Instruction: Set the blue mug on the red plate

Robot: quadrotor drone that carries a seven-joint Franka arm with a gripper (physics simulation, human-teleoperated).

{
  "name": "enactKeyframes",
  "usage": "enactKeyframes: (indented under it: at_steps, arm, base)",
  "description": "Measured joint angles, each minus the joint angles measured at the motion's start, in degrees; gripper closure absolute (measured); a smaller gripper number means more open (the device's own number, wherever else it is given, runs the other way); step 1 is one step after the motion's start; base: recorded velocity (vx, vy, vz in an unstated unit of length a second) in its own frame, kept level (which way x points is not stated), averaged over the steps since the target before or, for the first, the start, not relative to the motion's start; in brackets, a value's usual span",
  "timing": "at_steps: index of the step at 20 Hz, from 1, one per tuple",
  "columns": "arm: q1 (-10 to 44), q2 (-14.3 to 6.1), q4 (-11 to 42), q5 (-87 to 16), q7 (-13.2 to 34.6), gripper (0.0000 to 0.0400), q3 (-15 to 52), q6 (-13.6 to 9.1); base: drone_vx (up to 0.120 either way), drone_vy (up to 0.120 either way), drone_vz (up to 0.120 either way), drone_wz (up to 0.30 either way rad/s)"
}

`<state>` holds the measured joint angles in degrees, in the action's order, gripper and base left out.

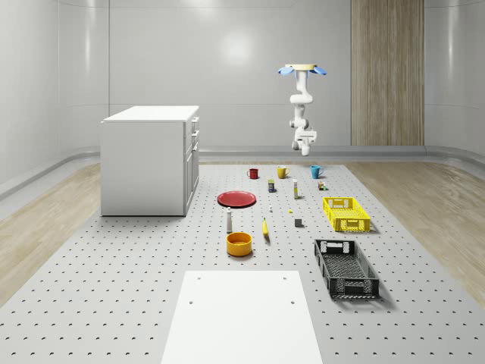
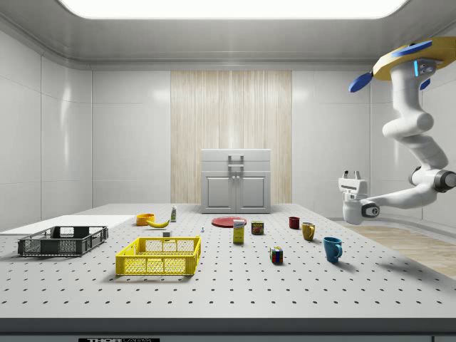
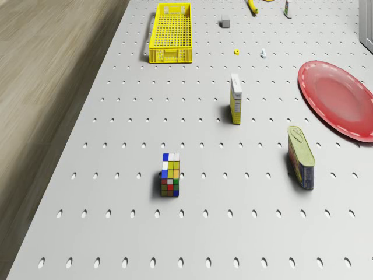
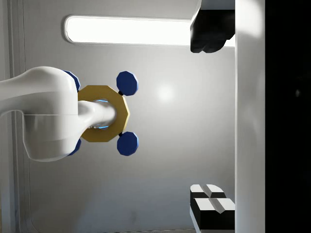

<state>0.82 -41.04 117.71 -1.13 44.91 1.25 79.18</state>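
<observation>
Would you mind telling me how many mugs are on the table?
3, in a row at the far end in the whole-scene view: red mug, yellow mug, blue mug, left to right. None seems hidden.

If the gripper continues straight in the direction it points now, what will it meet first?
The gripper points upward, not at the table. The wrist view looks at the drone and the ceiling light, so the drone's underside or the ceiling probably comes first; depth is unclear.
</observation>
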Motion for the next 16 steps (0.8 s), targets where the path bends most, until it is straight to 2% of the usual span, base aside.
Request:
enactKeyframes:
  at_steps: [8,13,16]
  arm:
    - [0.8,-0.3,0.4,-3.8,0.5,0.0000,2.7,0.4]
    - [2.3,-0.6,1.3,-10.6,1.4,0.0000,7.6,0.7]
    - [4.0,-1.1,3.0,-18.3,2.5,0.0000,12.9,1.1]
  base:
    - [0.120,0.000,0.000,0.000]
    - [0.120,0.000,0.000,0.000]
    - [0.027,0.000,-0.093,0.000]
